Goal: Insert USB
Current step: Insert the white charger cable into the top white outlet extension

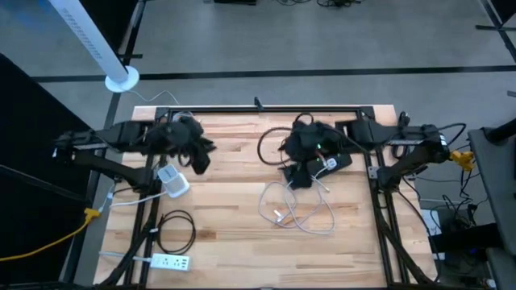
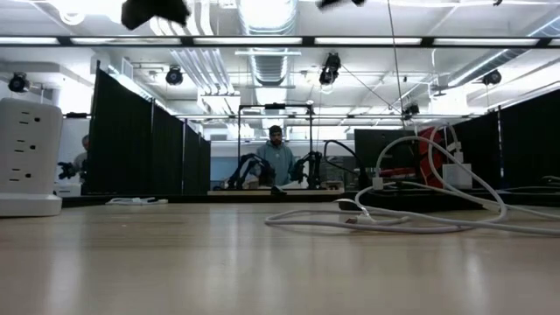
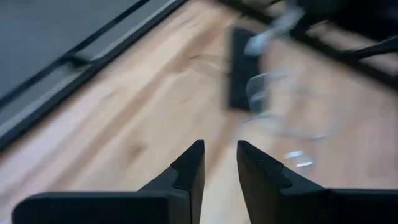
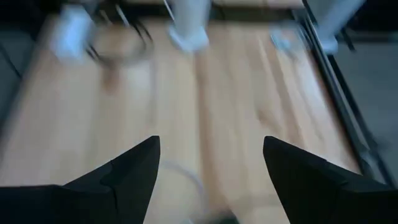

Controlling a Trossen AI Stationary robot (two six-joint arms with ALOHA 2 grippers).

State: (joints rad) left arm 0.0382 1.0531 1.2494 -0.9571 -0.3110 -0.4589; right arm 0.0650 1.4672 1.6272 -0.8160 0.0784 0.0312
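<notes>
A white USB cable [image 1: 294,211] lies in loose loops on the wooden table, right of centre; its plug end [image 2: 352,219] rests flat on the wood. A white socket cube [image 1: 172,182] stands on its base at the left, tall in the low view [image 2: 26,157]. My left gripper [image 1: 198,155] hangs above the table beyond the cube, its fingers [image 3: 220,163] a narrow gap apart with nothing between them. My right gripper [image 1: 303,172] hangs over the cable's far end, fingers [image 4: 211,167] wide open and empty.
A black cable coil [image 1: 176,229] and a white power strip [image 1: 169,262] lie near the front left. Black frame rails [image 1: 379,201] run along the table's sides. Bare wood lies between cube and cable. A person sits far behind the table [image 2: 276,157].
</notes>
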